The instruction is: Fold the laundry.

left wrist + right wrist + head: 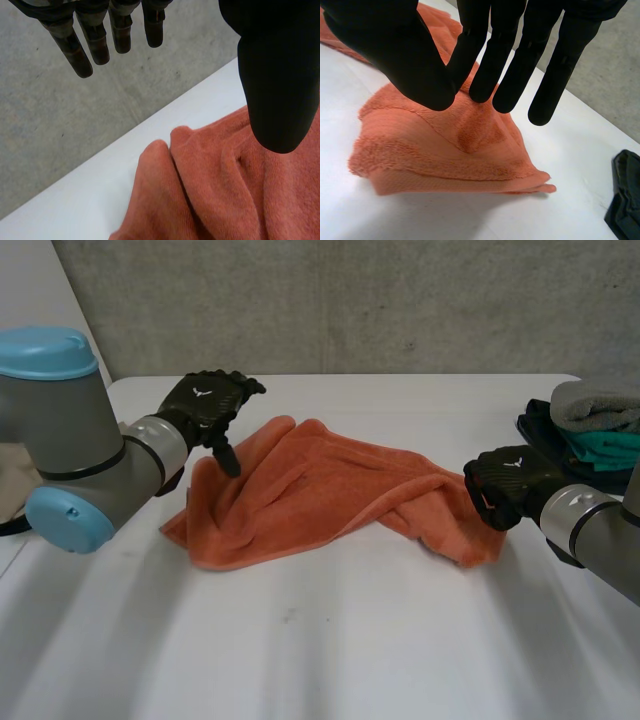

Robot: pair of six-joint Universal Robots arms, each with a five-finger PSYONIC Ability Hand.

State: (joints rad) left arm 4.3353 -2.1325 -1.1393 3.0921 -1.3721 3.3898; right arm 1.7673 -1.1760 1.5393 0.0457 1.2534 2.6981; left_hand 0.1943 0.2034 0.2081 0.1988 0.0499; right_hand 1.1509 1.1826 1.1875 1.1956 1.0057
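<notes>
Fingers (505, 75) straight; L hand (205, 405), R hand (510, 485) above opp. towel (320, 490) ends

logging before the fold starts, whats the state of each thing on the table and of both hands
orange towel: crumpled, unfolded, lying on the table
left hand: open, at the towel's far left corner, gripping nothing
right hand: open, above the towel's right end, gripping nothing
clothes pile: stacked at the table's right edge, grey piece on top

Soft, even light brightens the white table (330, 640). The orange towel (300, 490) casts a faint shadow along its near edge.
</notes>
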